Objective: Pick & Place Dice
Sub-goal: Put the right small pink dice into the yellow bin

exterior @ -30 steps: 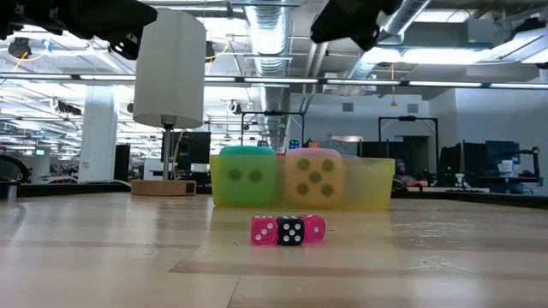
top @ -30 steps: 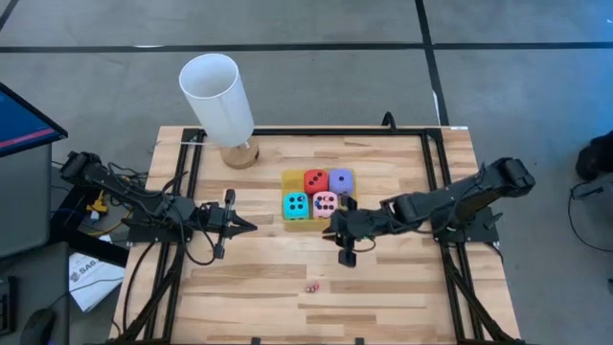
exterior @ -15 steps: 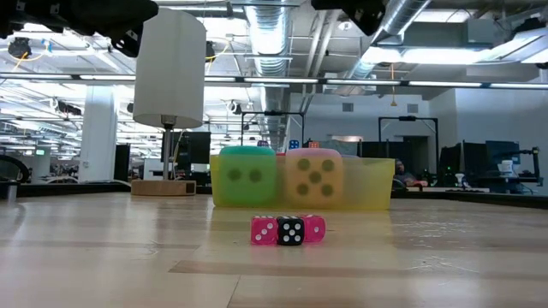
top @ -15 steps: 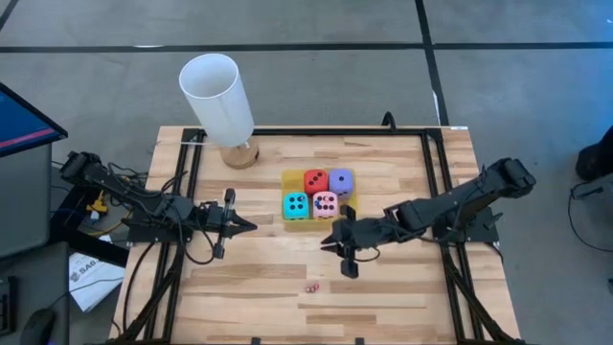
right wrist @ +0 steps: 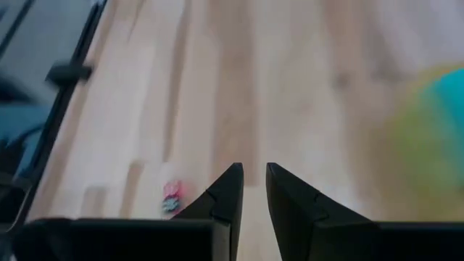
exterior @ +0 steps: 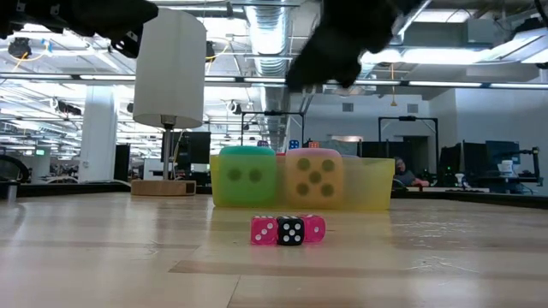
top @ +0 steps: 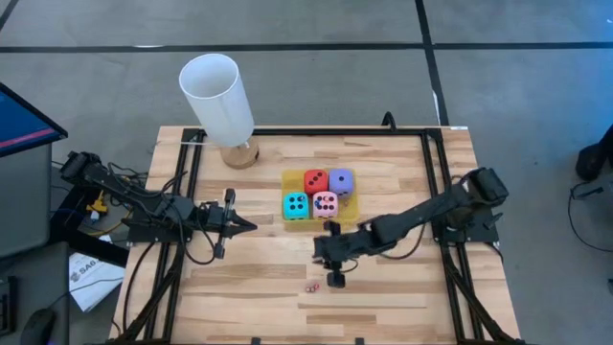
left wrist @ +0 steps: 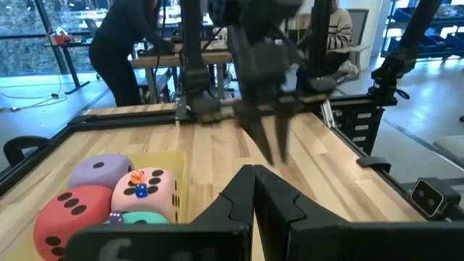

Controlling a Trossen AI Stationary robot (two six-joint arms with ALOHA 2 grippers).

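With four large dice (top: 317,193) sitting in the yellow tray (top: 351,208) and three small ones still on the table, the right gripper (top: 319,252), fingers slightly apart and empty, hovers at the tray's six o'clock.

A large open-plan lab or workshop office: bare silver ventilation ducts (exterior: 265,34) and strip lights run under an open ceiling, rows of desks with dark monitors (exterior: 193,145) recede far behind the pale wooden table (exterior: 128,257), and people (left wrist: 127,43) work there.
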